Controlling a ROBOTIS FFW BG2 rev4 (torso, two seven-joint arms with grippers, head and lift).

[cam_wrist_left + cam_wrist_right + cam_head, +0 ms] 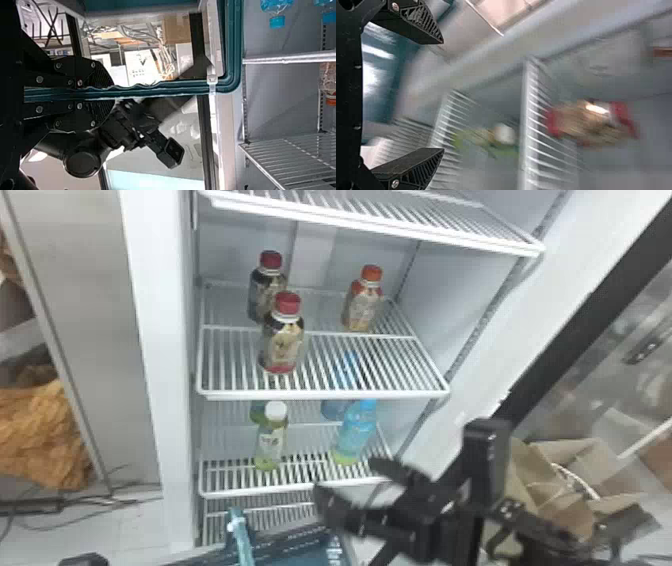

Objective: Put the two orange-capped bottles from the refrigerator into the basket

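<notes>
Right tool point(346, 476), spread and empty, below and in front of the orange-capped bottle point(363, 307), upright toward the right rear of the wire shelf point(320, 394), likely requiring a raised, inward reach.

Top shelf point(380, 229): above the other shelves.
Middle shelf point(325, 394): left front bottle point(283, 340), left rear bottle point(266, 287) behind it; right rear bottle point(363, 302), standing alone.
Lower shelf point(310, 488): left pair point(271, 440), one behind the other; right pair point(356, 429), likewise.
Basket point(300, 554): low, before the refrigerator point(175, 415).
</notes>
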